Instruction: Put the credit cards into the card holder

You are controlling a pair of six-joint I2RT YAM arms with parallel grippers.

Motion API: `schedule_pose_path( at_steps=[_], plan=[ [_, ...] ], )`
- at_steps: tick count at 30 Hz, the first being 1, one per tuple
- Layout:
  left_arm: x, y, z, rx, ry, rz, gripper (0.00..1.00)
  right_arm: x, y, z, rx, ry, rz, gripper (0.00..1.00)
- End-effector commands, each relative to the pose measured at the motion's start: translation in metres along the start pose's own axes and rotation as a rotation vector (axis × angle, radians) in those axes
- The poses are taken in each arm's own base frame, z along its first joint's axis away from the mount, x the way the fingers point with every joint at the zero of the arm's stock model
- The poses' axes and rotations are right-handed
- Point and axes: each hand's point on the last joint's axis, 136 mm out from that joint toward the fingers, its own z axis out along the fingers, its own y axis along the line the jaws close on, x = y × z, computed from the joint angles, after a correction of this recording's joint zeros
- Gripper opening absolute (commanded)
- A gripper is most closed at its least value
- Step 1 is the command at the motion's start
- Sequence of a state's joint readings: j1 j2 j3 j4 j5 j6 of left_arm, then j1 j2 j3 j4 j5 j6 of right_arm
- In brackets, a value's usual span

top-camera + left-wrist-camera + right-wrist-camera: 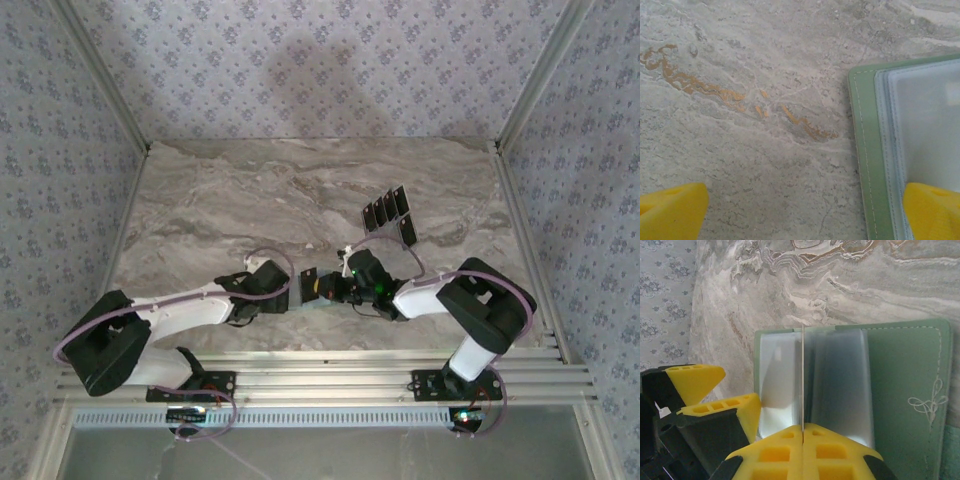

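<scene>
Flower-print wallpaper [300, 60] closed in three sides of a grey-veined marble table [220, 190], where two robot arms faced each other nose to nose near the front edge, just beyond a ribbed metal rail [330, 372]. Between them lay the card holder [905, 375], a sage-green pouch opened flat. Its clear plastic sleeves faced up and a stitched flourish showed on one flap.

The right gripper [803, 434] had its yellow fingers pressed tight together on an edge-on card [803, 370]. The card was a mere sliver of a line standing upright over the holder's sleeves, at the divide between two pockets. Whether its far edge sat inside a pocket could not be told.

The left gripper [800, 217] stood with its fingers spread wide. One fingertip [932, 210] was over the clear sleeve at the holder's edge nearest that arm, and the other was over bare marble. Whether that fingertip pressed on the sleeve could not be told.

The other credit cards [385, 210], dark and glossy, lay in a short row farther back on the table, right of centre and well apart from the holder.
</scene>
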State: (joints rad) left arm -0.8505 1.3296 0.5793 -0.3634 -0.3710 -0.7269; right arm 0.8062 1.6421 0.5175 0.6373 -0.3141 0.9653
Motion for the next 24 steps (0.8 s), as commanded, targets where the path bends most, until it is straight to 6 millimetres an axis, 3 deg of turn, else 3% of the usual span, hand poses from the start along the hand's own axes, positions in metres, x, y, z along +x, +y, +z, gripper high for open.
schedule_pose_path(
  at_steps=[1,16,24],
  plan=[
    [0.0052,0.0089,0.0043,-0.036,0.01,0.003,1.0,-0.0013,0.004,0.0022,-0.026,0.001,0.01,0.0],
    [0.0076,0.0093,0.0051,-0.033,0.014,0.001,1.0,0.006,0.0046,0.0029,-0.055,0.006,0.037,0.0],
    [0.0075,0.0094,0.0049,-0.032,0.013,0.0,1.0,0.0018,0.0026,-0.006,-0.045,-0.029,0.041,0.0]
  ],
)
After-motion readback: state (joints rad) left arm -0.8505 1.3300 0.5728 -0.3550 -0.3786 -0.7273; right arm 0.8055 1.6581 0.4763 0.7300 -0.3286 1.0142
